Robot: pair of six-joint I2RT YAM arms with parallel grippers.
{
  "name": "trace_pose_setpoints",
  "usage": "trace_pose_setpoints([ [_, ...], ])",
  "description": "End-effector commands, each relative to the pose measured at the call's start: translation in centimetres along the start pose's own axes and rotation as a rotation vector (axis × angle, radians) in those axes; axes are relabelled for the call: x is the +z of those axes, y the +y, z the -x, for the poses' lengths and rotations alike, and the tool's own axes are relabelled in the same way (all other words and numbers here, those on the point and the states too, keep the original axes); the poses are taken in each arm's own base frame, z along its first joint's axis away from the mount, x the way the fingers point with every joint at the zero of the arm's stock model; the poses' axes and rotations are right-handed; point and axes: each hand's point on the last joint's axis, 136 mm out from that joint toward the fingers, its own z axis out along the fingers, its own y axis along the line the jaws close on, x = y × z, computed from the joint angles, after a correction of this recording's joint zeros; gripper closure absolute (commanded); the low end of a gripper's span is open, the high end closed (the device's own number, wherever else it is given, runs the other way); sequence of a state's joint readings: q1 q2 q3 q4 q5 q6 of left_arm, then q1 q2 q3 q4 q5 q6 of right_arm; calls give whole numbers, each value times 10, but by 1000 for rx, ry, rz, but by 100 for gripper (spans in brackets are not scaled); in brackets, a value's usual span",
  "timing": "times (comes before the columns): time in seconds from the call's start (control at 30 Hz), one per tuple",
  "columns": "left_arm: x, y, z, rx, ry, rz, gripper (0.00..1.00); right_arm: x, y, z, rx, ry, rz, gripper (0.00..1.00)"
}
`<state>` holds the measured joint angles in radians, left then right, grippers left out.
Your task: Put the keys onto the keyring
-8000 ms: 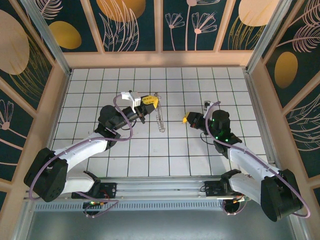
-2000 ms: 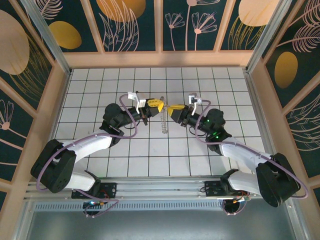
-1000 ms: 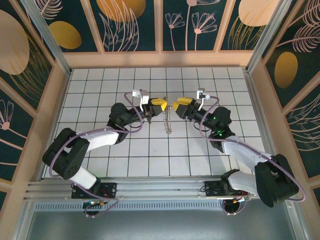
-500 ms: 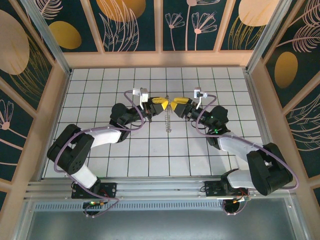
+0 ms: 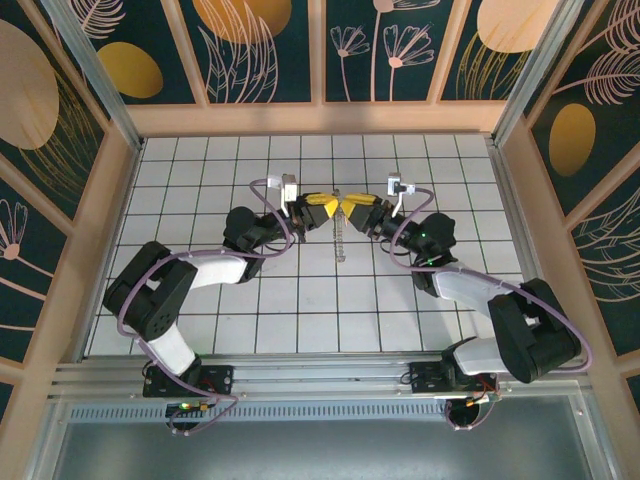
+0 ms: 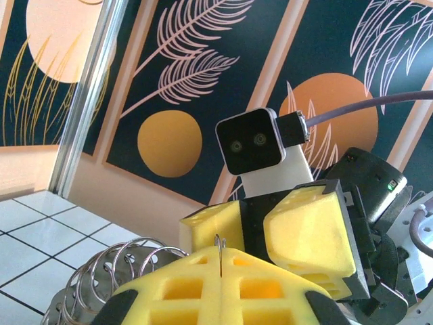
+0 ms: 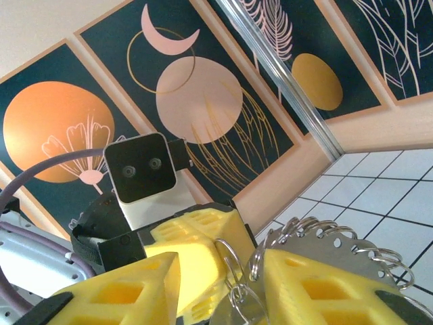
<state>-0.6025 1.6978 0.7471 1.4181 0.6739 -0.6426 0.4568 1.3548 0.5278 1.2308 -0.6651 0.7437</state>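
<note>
We see both arms meeting above the far middle of the tiled table [image 5: 300, 320]. The left gripper [image 5: 323, 204] is clamped shut on the thin wire of the keyring [image 5: 340, 238], which hangs edge-on between the two grippers. The right gripper [image 5: 353, 208] has its yellow fingers [image 7: 318, 291] apart, with a small loop of the ring in the gap, not pinched. We cannot make out a key anywhere, so we judge the threading not yet done. No brand, label or writing is readable.
</note>
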Motion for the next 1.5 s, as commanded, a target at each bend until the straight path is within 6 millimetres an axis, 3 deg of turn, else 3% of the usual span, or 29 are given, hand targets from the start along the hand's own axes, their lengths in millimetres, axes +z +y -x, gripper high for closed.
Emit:
trace_pose_setpoints([
  [0.0, 6, -19, 20, 47, -63, -77, 100, 7, 19, 10, -41, -16, 81, 66],
  [0.17, 5, -18, 21, 47, -66, -72, 100, 7, 18, 7, -39, -13, 79, 78],
  [0.33, 6, -17, 20, 45, -68, -68, 100, 7, 17, 5, -34, -8, 77, 100],
  [0.6, 7, -6, 23, 25, -74, -10, 99, 9, 8, 9, -27, -25, 34, 100],
  [0.73, 10, 6, 25, 35, -49, 65, 77, 10, -4, 15, -17, -30, -17, 100],
  [0.9, 9, 15, 35, 83, -21, 149, 63, 10, -20, 22, 2, -22, -53, 100],
  [1.1, -1, 34, 55, 97, -7, 230, 55, 13, -37, 31, 21, 28, -69, 100],
  [1.3, -4, 59, 57, 84, 90, 268, 51, 19, -52, 39, 29, 75, -69, 100],
  [1.47, -6, 71, 71, 88, 132, 263, 47, 28, -66, 39, 46, 138, -38, 100],
])
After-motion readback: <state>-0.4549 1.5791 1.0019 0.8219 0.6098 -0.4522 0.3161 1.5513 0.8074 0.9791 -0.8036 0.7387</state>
